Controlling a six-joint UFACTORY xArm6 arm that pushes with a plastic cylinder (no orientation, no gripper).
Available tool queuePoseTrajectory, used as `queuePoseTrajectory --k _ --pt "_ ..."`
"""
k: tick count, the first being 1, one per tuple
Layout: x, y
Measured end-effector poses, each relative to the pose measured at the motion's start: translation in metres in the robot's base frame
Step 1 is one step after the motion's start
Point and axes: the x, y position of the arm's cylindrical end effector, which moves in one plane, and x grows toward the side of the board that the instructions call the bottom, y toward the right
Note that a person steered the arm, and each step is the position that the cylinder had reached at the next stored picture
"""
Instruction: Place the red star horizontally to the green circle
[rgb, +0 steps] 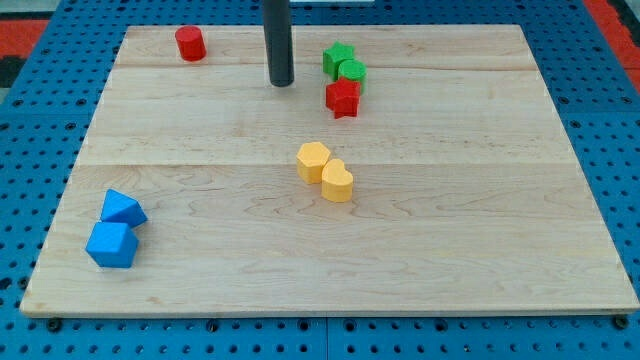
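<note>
Wood board (420, 250) lies on a blue pegboard table (30, 120), and all the blocks sit loose on it; nothing here acts as a container. My tip (281, 83) rests near the view's top, a little left of centre, touching no block. It is a bare rod with no jaws, so it neither opens nor closes, and it grips nothing.

The red star (342, 98) sits to the right of my tip and slightly lower, with a clear gap between them. Directly above the star, touching or nearly so, is the green circle (352, 71). A second green block (338, 58), of a shape I cannot make out well, presses against the circle on its upper left. So the star stands below the circle in the view, not at its side.

A red cylinder (190, 44) stands alone near the top left corner, well apart from my tip. Near the middle, a yellow hexagon (313, 161) and a yellow heart (337, 183) touch, the heart at the lower right. At the bottom left, two blue blocks touch: a blue triangle (122, 209) above a blue cube (111, 245).
</note>
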Motion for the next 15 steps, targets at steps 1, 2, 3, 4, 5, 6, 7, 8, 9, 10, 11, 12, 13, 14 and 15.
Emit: queuePoseTrajectory --k 1,2,3,4,5,6,7,8,9,10,11,12,13,14,15 --pt "-0.044 0.008" --pt "-0.05 0.073" --pt "-0.025 0.108" --pt "0.001 0.093" --pt "0.004 0.085" --pt "0.006 0.123" --pt "0.006 0.139" --pt "0.031 0.194" --pt "0.091 0.185" --pt "0.118 0.156" --pt "0.096 0.125" --pt "0.056 0.111" --pt "0.036 0.092" --pt "0.024 0.084" --pt "0.024 0.084"
